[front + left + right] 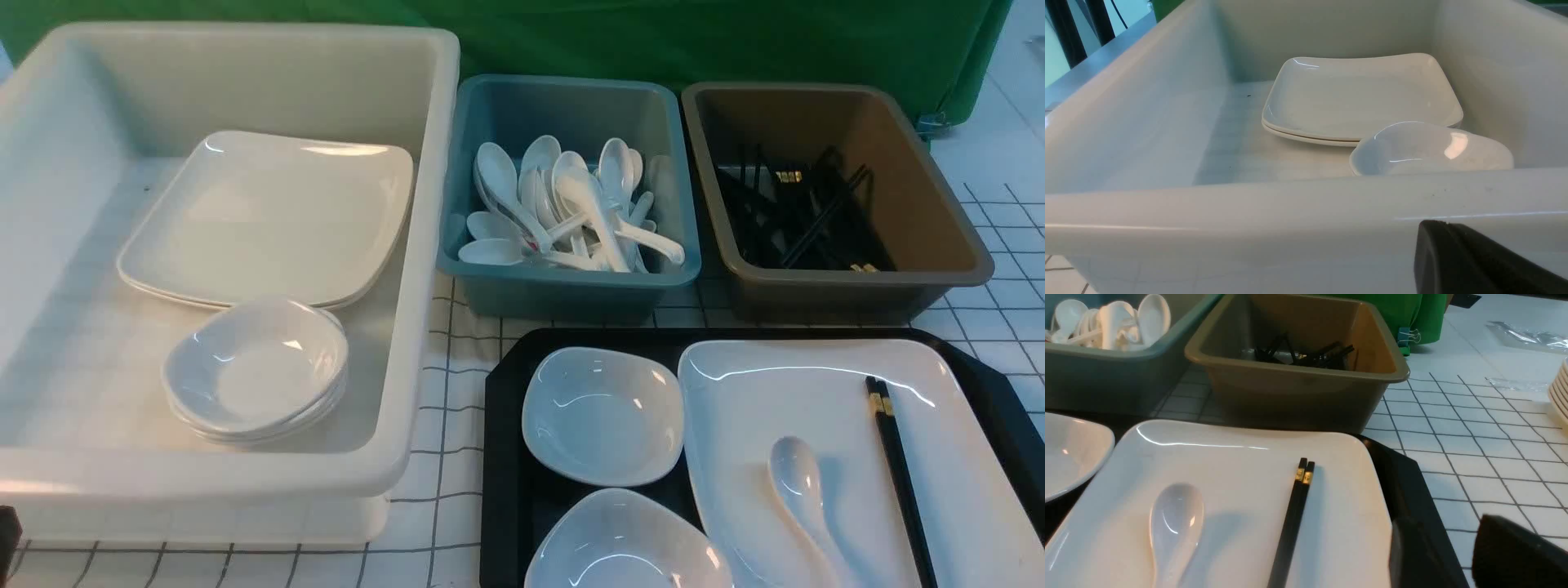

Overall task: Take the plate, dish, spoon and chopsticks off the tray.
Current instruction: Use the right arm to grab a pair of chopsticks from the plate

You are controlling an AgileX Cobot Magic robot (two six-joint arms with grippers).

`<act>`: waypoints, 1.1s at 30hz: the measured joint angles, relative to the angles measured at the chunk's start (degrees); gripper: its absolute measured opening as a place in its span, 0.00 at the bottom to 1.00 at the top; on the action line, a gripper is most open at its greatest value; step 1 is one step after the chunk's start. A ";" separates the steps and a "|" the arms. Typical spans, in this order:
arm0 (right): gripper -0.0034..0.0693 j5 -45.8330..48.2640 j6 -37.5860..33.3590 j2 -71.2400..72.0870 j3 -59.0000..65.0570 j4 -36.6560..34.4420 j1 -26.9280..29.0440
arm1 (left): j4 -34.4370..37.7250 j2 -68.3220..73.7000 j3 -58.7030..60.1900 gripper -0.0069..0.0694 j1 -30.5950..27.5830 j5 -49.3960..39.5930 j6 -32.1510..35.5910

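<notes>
One checked cloth (454, 384), green backdrop (653, 37); left tool (1457, 257) clenched, right tool (1511, 555) unclear.

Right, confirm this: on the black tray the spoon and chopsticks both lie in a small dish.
No. On the black tray the spoon and chopsticks both lie on the large plate instead; the front view shows it.

Over on the left of the grid-lined worktop (1004, 318), a deep white bin (245, 37) holds stacked square plates (269, 216) at the back and a nest of small bowls (257, 367) in front. Next along, the blue bin (571, 298) is heaped with white soup spoons (563, 204). Beside it, the brown bin (849, 294) carries a jumble of black sticks (800, 216), with green cloth (653, 33) hanging behind them all.
</notes>
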State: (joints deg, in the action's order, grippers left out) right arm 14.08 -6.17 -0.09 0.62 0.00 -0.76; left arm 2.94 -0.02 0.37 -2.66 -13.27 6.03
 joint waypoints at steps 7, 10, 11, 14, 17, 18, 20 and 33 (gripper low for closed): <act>0.38 0.00 0.00 0.00 0.00 0.00 0.00 | 0.00 0.00 0.00 0.10 0.00 0.00 -0.05; 0.38 0.00 0.00 0.00 0.00 0.00 0.00 | 0.00 0.00 0.00 0.10 0.00 0.00 0.00; 0.38 0.00 0.00 0.00 0.00 0.00 0.00 | 0.00 0.00 0.00 0.10 0.00 0.00 0.00; 0.38 0.00 0.00 0.00 0.00 0.00 0.00 | 0.00 0.00 0.00 0.10 0.00 0.00 0.00; 0.38 0.00 0.00 0.00 0.00 0.00 0.00 | 0.00 0.00 0.00 0.10 0.00 0.00 0.00; 0.38 0.00 0.00 0.00 0.00 0.00 0.00 | 0.00 0.00 0.00 0.10 0.00 0.00 0.00; 0.38 0.00 0.00 0.00 0.00 0.00 0.00 | -0.25 0.00 0.00 0.10 0.00 0.06 0.00; 0.38 -1.37 0.00 0.00 0.00 0.00 0.00 | 20.58 0.00 0.00 0.10 0.00 23.33 -8.90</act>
State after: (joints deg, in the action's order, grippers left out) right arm 12.71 -6.17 -0.09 0.62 0.00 -0.76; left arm 23.53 -0.02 0.37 -2.66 10.06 -2.87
